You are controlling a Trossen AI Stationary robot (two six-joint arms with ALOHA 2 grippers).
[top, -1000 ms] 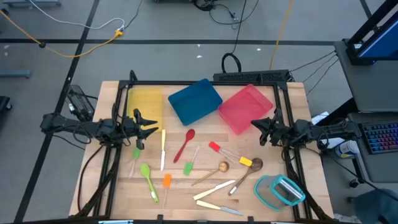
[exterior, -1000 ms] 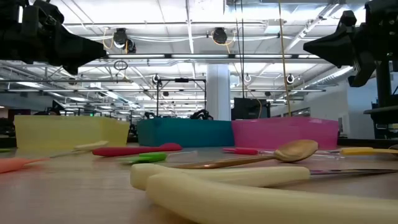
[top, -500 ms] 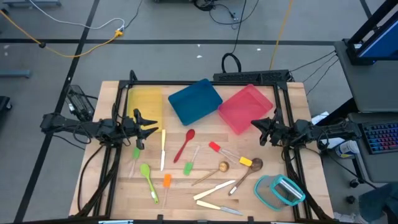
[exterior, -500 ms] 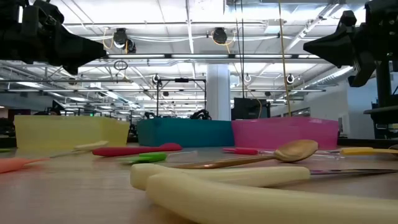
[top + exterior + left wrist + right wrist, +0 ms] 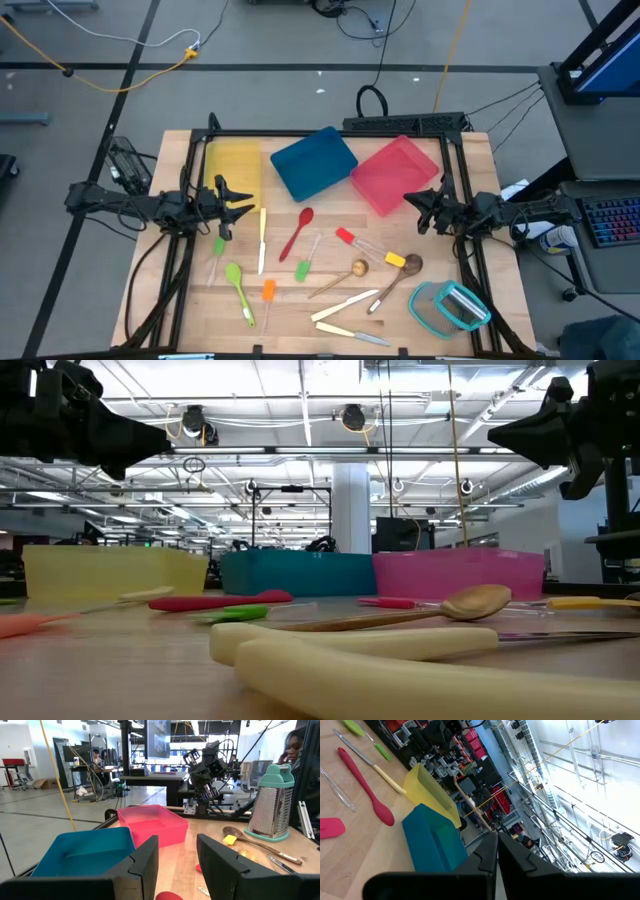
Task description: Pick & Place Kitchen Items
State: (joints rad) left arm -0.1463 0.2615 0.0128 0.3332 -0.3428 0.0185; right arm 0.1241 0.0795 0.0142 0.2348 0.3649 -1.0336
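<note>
Small plastic and wooden kitchen utensils [image 5: 300,232] lie mid-surface: prob. light, stiff, flat; grip handles mid-shaft. Left end effector [image 5: 177,860] spread, hovering left edge; right end effector [image 5: 496,851] pressed together, right edge.

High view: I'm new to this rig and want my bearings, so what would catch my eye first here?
Three deep bins line the table's far side: yellow bin at left, blue bin in the middle, pink bin at right. In front of them lies a scatter of utensils, led by a red spoon at the centre. The left gripper hangs at the left edge, jaws open; the right gripper at the right edge, jaws shut.
</note>
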